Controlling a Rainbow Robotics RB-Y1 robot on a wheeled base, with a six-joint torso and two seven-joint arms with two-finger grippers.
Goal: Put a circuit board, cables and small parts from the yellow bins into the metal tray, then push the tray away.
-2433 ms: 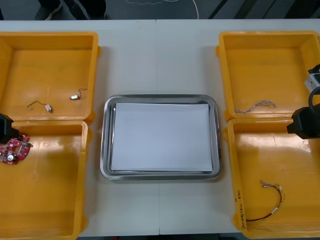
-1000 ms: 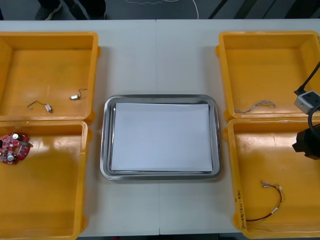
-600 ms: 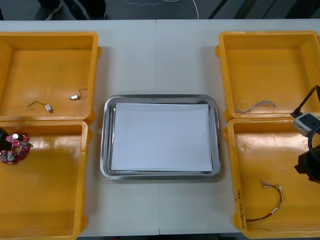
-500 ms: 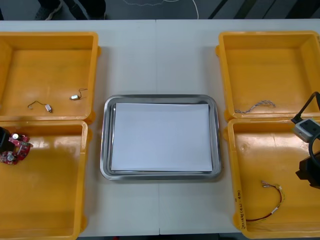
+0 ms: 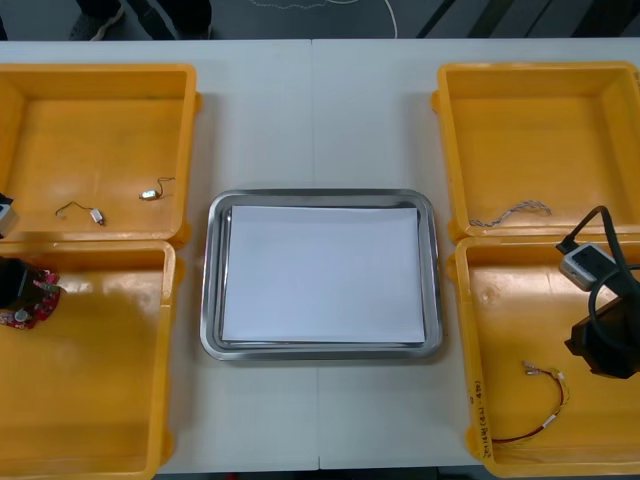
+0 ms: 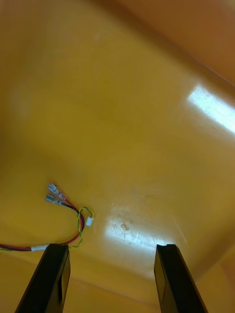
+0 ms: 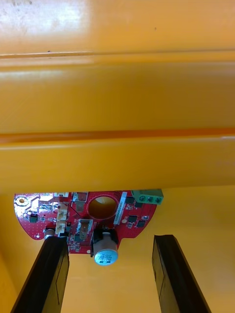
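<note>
A round red circuit board [image 7: 88,220] lies by the far wall of the near left yellow bin [image 5: 100,400], at the bin's left end. My left gripper [image 7: 110,276] is open just above it, the board's silver capacitor between the fingertips; from the front the gripper [image 5: 10,284] covers part of the board [image 5: 30,310]. My right gripper [image 6: 112,279] is open over the floor of the near right yellow bin [image 5: 500,300]. A red and yellow cable [image 6: 68,210] lies just beyond its left finger [image 6: 49,279]. From the front, this gripper [image 5: 600,350] hangs right of the cable [image 5: 545,400].
The metal tray [image 5: 208,300], white inside, sits in the middle between the bins. Two small metal parts [image 5: 95,213] [image 5: 150,193] lie in the far left bin. A twisted blue and white cable [image 5: 510,213] lies in the far right bin.
My right arm has moved from the far right bin's edge toward the near side and inward, over the near right bin. My left gripper has come in from the left edge over the circuit board.
</note>
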